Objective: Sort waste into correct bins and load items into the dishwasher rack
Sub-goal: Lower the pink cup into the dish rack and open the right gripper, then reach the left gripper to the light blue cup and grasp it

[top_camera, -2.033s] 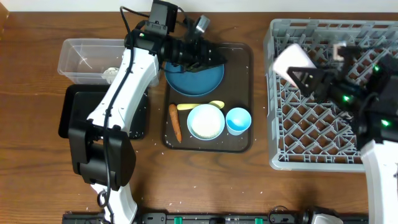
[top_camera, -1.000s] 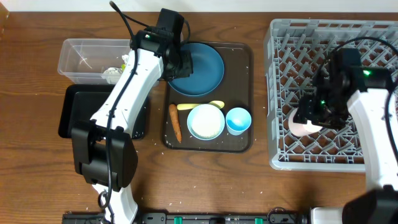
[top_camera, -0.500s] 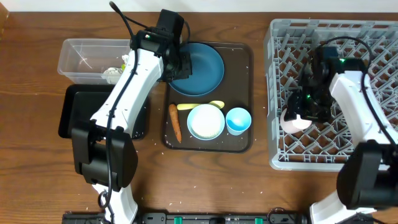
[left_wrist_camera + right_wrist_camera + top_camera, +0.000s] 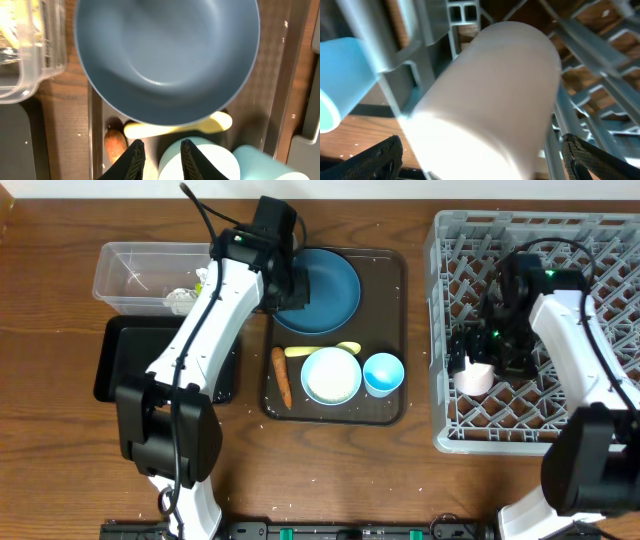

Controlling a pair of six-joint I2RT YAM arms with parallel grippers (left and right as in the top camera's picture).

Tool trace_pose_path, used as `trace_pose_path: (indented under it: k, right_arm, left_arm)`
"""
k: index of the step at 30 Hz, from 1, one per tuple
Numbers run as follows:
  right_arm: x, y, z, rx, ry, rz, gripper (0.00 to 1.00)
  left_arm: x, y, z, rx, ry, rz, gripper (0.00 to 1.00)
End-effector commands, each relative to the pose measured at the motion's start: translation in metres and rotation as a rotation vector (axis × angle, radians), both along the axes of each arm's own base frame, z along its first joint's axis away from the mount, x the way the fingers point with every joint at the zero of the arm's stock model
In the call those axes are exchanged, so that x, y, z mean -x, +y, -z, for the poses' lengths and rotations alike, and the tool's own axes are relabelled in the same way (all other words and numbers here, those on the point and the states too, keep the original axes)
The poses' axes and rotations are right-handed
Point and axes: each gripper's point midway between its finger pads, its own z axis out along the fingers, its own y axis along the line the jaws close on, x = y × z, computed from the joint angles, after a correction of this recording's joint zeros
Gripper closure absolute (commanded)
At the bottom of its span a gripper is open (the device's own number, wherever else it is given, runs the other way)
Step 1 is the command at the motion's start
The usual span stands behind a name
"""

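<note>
Two fingertips (image 4: 375, 160) of the right gripper (image 4: 485, 159) stand spread wide at the lower corners of the wrist view. The pale pink cup (image 4: 490, 90) lies between them with a gap on either side, so the pincer looks released and grasps nothing. From overhead the cup sits inside the dishwasher rack (image 4: 450, 435), close against its left wall, directly under that gripper.

The cup is smooth and rounded, lies tilted among the grey bars, and is washed almost white by glare.

Over the dark brown tray (image 4: 390, 270), the left gripper (image 4: 161, 159) hovers with its fingers drawn close, a narrow gap between them and nothing in it. Below it lie the blue plate (image 4: 165, 55), the yellow spoon (image 4: 175, 129) at the plate's edge, the carrot (image 4: 116, 142) and the bowl (image 4: 200, 160). The light blue cup (image 4: 383, 372) stands just beside the bowl.

The clear tub (image 4: 120, 290) and black tray (image 4: 115, 350) rest on the brown wooden table (image 4: 60, 460).
</note>
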Motion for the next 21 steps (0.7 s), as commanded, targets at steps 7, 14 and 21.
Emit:
trace_pose_path:
  k: [7, 14, 21]
  right_arm:
    - [-0.029, 0.001, -0.101, 0.004, -0.386, -0.011, 0.01]
    - [-0.027, -0.004, -0.11, 0.021, -0.418, -0.002, 0.01]
    - [-0.027, -0.004, -0.11, 0.022, -0.422, -0.009, 0.01]
  left_arm:
    - [0.051, -0.069, -0.011, -0.022, -0.009, 0.34, 0.61]
    - [0.091, -0.114, 0.018, -0.085, 0.038, 0.519, 0.52]
    - [0.093, -0.124, 0.049, -0.089, 0.108, 0.441, 0.51]
